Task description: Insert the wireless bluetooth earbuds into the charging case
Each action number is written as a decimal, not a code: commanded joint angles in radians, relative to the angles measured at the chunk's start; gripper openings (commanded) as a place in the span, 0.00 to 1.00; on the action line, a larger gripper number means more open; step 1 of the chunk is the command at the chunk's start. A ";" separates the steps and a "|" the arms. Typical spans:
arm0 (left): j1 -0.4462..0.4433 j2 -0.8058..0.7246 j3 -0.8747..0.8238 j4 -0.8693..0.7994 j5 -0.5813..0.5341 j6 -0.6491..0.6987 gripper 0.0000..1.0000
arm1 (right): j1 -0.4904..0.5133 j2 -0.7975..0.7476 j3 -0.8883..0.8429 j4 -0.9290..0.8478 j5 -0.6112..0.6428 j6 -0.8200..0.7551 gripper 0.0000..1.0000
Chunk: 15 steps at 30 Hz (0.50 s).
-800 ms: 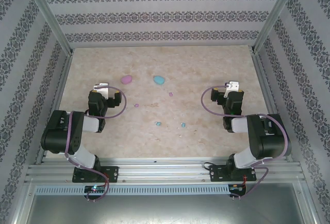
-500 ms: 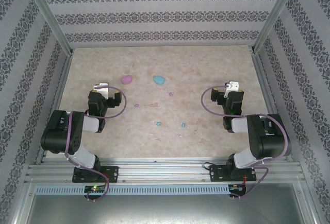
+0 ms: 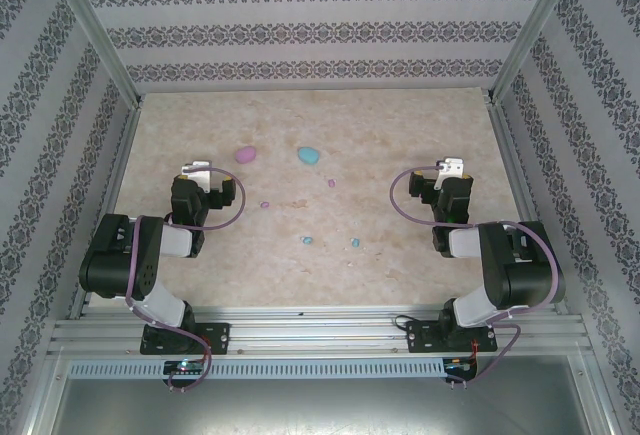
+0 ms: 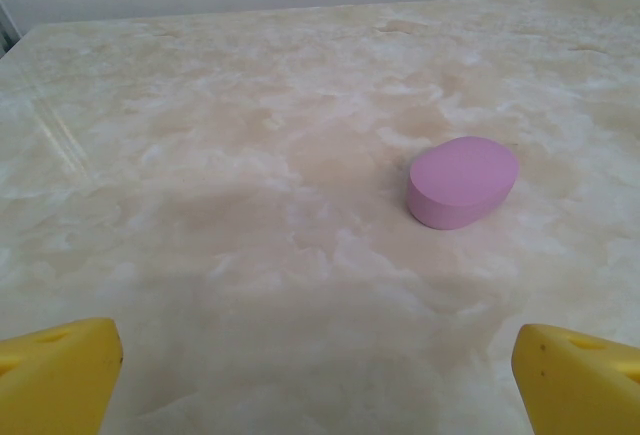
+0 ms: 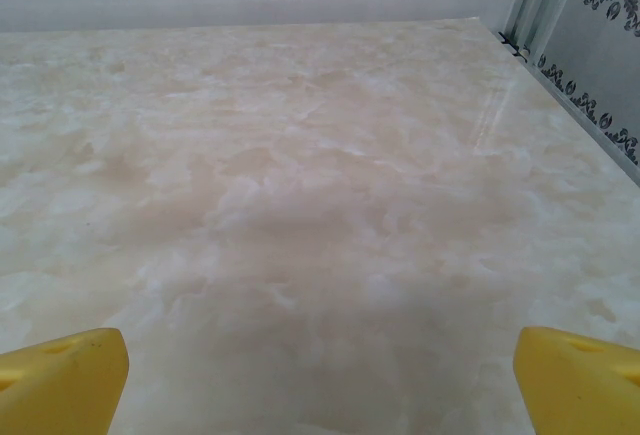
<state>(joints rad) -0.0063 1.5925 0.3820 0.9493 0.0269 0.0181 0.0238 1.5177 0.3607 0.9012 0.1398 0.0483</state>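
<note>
A pink egg-shaped charging case [image 3: 245, 154] and a light blue one [image 3: 308, 155] lie closed at the table's middle back. Two pink-purple earbuds [image 3: 265, 205] [image 3: 331, 182] and two light blue earbuds [image 3: 307, 240] [image 3: 355, 243] are scattered nearer the arms. My left gripper [image 3: 197, 171] rests at the left, open and holding nothing. In the left wrist view the pink case [image 4: 462, 181] lies ahead and to the right of the open left gripper [image 4: 320, 385], well apart from it. My right gripper [image 3: 455, 168] sits at the right, also open; bare table lies between its yellow fingertips [image 5: 62, 375].
The marble-patterned table [image 3: 400, 125] is walled by patterned panels at the back and both sides, with metal posts at the back corners [image 5: 535, 0]. An aluminium rail [image 3: 320, 333] at the near edge carries both arm bases.
</note>
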 commanded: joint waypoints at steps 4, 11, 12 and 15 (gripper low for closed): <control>0.005 -0.008 0.003 -0.012 0.016 0.002 1.00 | 0.007 -0.008 0.014 0.013 -0.018 -0.010 0.98; 0.005 -0.009 0.003 -0.013 0.016 0.002 1.00 | 0.007 -0.007 0.014 0.013 -0.018 -0.010 0.98; 0.005 -0.008 0.003 -0.012 0.017 0.002 1.00 | 0.007 -0.007 0.014 0.013 -0.019 -0.009 0.98; 0.006 -0.008 0.012 -0.029 0.006 -0.006 1.00 | 0.005 -0.006 0.017 0.009 -0.021 -0.008 0.98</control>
<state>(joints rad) -0.0063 1.5925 0.3820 0.9482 0.0265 0.0177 0.0238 1.5177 0.3607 0.9012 0.1398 0.0483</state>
